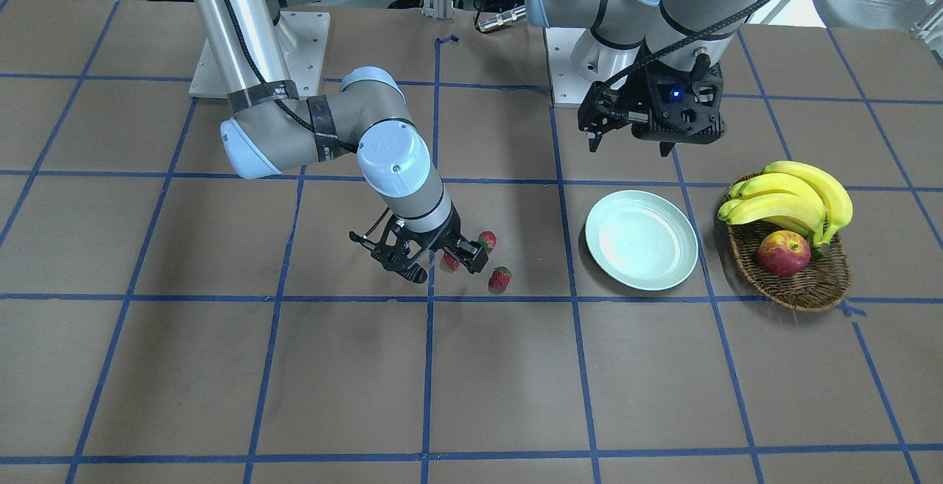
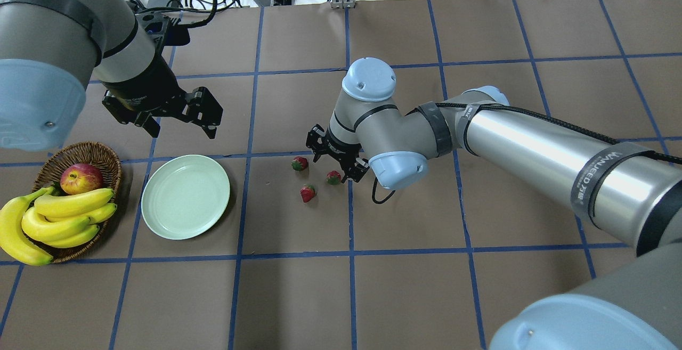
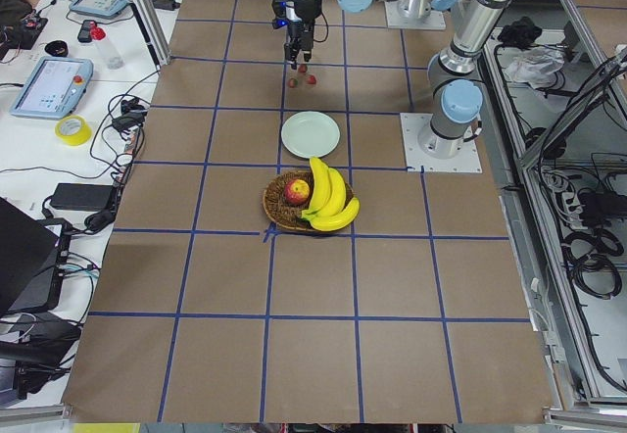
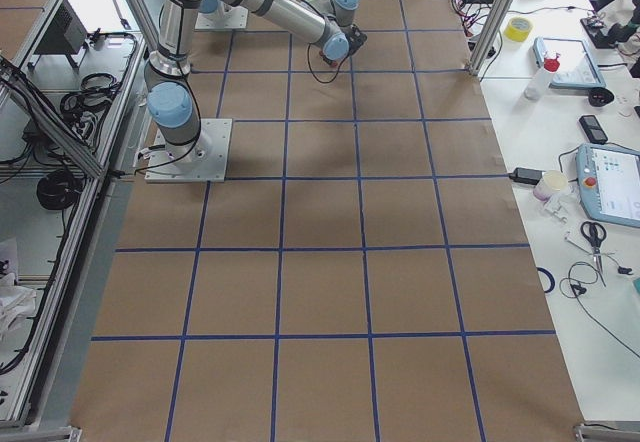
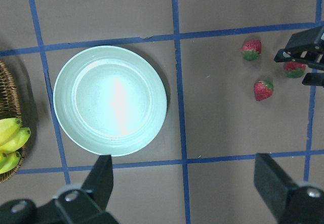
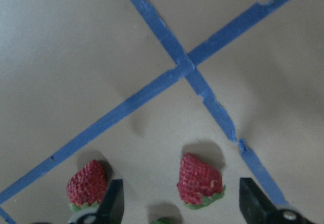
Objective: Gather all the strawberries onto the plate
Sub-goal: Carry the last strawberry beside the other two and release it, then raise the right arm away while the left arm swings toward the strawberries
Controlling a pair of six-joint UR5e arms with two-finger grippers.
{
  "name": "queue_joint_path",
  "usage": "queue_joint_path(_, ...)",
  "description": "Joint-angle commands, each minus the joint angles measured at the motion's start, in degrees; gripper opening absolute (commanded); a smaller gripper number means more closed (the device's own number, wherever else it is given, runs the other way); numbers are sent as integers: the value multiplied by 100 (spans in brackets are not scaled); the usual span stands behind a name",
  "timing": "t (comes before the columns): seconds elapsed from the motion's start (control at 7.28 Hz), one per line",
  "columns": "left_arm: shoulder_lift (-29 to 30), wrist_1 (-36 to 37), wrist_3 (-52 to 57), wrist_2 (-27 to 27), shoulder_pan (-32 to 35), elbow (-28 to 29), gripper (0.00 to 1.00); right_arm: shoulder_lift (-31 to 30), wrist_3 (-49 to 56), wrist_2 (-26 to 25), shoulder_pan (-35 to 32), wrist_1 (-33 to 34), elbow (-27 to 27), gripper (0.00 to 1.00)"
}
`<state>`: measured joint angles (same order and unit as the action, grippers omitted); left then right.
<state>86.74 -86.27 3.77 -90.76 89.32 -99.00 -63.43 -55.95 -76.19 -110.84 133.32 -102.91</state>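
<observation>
Barely begun, by the look of things. Shows the plate (image 2: 185, 196) bare, not one berry in it, resting on the table (image 2: 405, 296) just beside the wicker basket (image 2: 109, 157) of bananas (image 2: 69, 209) and an apple (image 2: 81, 178). Counts all three strawberries (image 1: 500, 278) down on the table in a loose cluster, well apart from the plate: the far strawberry (image 2: 299, 163) out toward the operators' side, the near strawberry (image 2: 307, 193) closest to the robot, the third strawberry (image 2: 333, 177) on the right arm's side of them.

Finds the right tool (image 1: 448, 267) low over that third strawberry, jaws spread and straddling it, one finger on either side in the right wrist view, clamped on nothing now. Cannot tell whether touching berry or table. Finds the left tool (image 5: 186, 183) hanging above the table near the plate, jaws spread wide, holding nothing.

Leaves nearly the whole job: drawing the right tool away from the straddled berry, then gripping a berry, lifting, carrying across to the plate, letting go, then repeating for the other pair. Looks like the right tool opening to draw back.
</observation>
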Motion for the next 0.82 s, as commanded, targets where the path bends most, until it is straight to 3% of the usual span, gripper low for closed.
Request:
queue_joint_path(0.0,71,136,-78,75,-2,-4,100,-588,985,-476,376,-601,86,84)
queue_joint_path(0.14,115,755,-295,241,-2,-31,100,-991,1433,-467,848,-1136,130,84)
queue_joint_path(0.41,377,1127,-961,199,-2,-407,100,-1739,2610,-615,1361,-2104,357,83)
queue_joint_path(0.55,614,2087,-1131,260,24,-687,100,-1908,3112,-887,1372,-2805,803,85)
queue_joint_path(0.69,790,2271,-1472,260,51,-908,100,-1936,3421,-1020,1354,-3647,1451,85)
